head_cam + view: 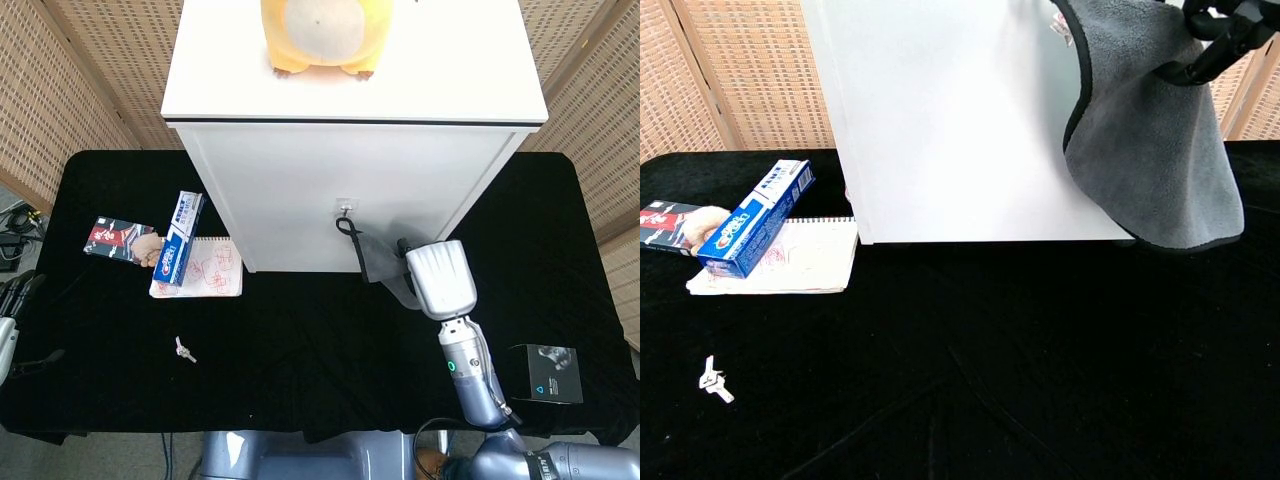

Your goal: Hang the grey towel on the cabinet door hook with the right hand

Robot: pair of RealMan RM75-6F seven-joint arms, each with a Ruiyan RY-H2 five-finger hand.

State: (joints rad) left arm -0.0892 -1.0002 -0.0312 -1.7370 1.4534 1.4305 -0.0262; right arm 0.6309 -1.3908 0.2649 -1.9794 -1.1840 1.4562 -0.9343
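Nearest, at the table's point(300, 370) right front corner, sits a small black box point(545, 373), closed; its contents cannot be told. Toward the left front lies a small metal key point(712, 381). At the left edge, the left hand point(10, 320) is barely in view; it holds nothing. Further back, a blue toothpaste box point(755, 216) rests across a notebook point(800, 262), beside a red packet point(115, 238). The right hand point(1220, 35) pinches the grey towel point(1155, 150), which hangs before the white cabinet point(350, 180). The towel's black loop point(347, 228) reaches to the door hook point(345, 209); whether it is caught there cannot be told. A yellow plush toy point(320, 35) sits on the cabinet. Woven screens point(740, 75) stand behind.
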